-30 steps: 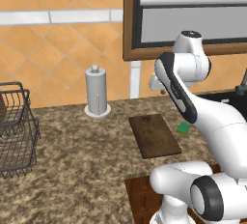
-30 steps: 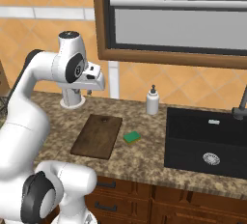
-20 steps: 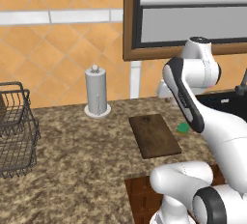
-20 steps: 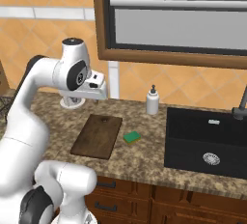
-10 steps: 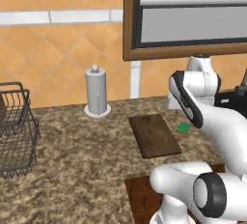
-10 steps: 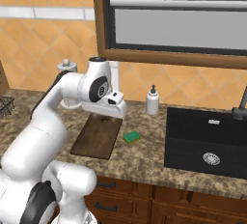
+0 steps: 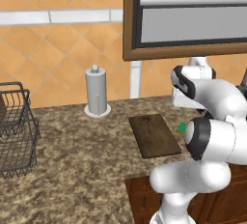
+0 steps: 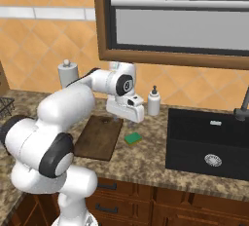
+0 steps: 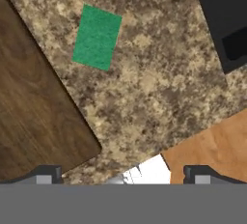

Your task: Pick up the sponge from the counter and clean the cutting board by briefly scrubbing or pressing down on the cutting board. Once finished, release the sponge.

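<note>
From the left base view, we see the cutting board (image 7: 154, 135) lying flat on the counter (image 7: 82, 155), its hole toward the wall. Just a sliver of the green sponge (image 7: 181, 128) peeks out past the board's right edge, the rest hidden behind our arm. A paper towel holder (image 7: 97, 92) stands near the wall and a wire basket (image 7: 17, 129) sits at the far left, both well apart from the work.

From the right base view, the sponge (image 8: 133, 138) lies flat on the granite, just beside the long right edge of the cutting board (image 8: 99, 137) and between it and the black sink (image 8: 209, 144). We hold our hand above the counter on the near side of the sponge, near the board's near right corner, which we judge is a staging height for a descent. A soap dispenser (image 8: 153, 102) stands at the wall beyond.

From the hand view, our gripper (image 9: 123, 177) shows its two tips spread wide with nothing between them. The sponge (image 9: 97, 36) lies well ahead of the fingertips (image 9: 44, 175), toward the top of the picture and apart from the cutting board (image 9: 34, 107). We judge the hand must shift forward over the sponge before lowering.
</note>
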Motion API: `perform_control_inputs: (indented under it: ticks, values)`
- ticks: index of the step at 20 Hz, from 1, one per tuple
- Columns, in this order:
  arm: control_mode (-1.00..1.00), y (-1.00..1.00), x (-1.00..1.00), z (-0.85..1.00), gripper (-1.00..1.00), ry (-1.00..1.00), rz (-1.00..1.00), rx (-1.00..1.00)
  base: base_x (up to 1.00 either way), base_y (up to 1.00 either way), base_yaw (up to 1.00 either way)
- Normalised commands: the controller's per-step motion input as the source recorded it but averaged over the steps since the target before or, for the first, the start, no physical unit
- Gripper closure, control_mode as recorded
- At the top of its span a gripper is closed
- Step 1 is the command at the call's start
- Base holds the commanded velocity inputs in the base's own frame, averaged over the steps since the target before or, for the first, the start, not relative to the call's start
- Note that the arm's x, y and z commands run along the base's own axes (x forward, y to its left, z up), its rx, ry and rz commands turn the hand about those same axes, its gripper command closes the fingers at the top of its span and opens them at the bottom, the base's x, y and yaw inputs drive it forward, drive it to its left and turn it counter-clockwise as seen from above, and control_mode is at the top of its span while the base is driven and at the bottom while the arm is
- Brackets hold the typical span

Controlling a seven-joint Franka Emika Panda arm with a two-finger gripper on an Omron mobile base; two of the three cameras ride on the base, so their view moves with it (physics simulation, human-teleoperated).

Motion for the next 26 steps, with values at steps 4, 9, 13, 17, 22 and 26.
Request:
perform_control_inputs:
  ticks: [4, 9, 13, 17, 22, 26]
  values:
    - [-1.0, -0.39, 0.53, -0.44, -1.0, 0.16, -0.22, 0.0, 0.0, 0.0, 0.0]
    - [-1.0, -0.06, 0.39, -0.47, -1.0, 0.03, -0.09, 0.01, 0.0, 0.0, 0.0]
    - [-1.0, 0.0, 0.6, -0.53, -1.0, 0.01, -0.02, 0.04, 0.0, 0.0, 0.0]
    - [-1.0, -0.06, 0.53, -0.62, -1.0, 0.05, 0.0, 0.0, 0.0, 0.0, 0.0]
    - [-1.0, -0.22, 0.25, -0.44, -1.0, 0.13, -0.01, 0.06, 0.0, 0.0, 0.0]
    - [-1.0, -0.02, 0.0, -0.21, -1.0, 0.05, -0.05, 0.05, 0.0, 0.0, 0.0]
